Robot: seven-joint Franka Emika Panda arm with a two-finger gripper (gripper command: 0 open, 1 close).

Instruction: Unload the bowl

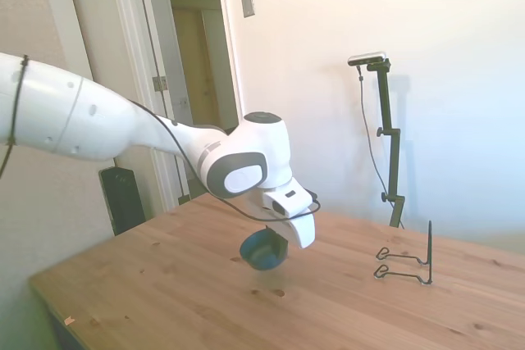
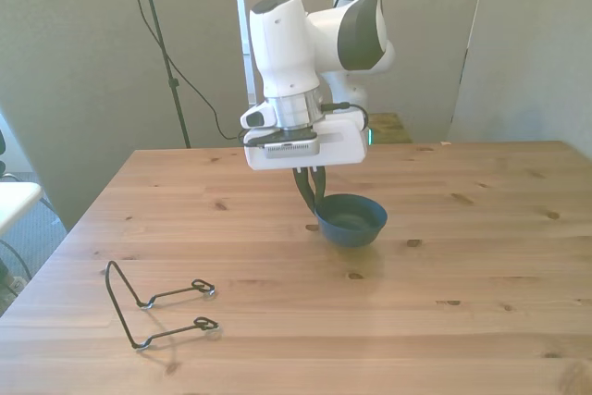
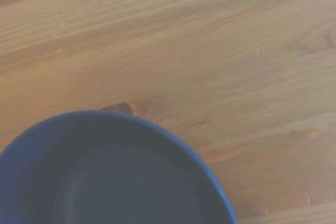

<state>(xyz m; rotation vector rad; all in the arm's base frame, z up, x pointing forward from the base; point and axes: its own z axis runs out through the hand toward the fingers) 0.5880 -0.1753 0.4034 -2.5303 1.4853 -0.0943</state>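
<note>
Hand pinching bowl rim

Table: knotty wood, matt. Bowl: smooth, matt blue. Rack: thin dark wire.

White arm stretched low, wrist tilted; tool pointing down, fingers pinched together.

Wooden table, wire rack on it
</note>
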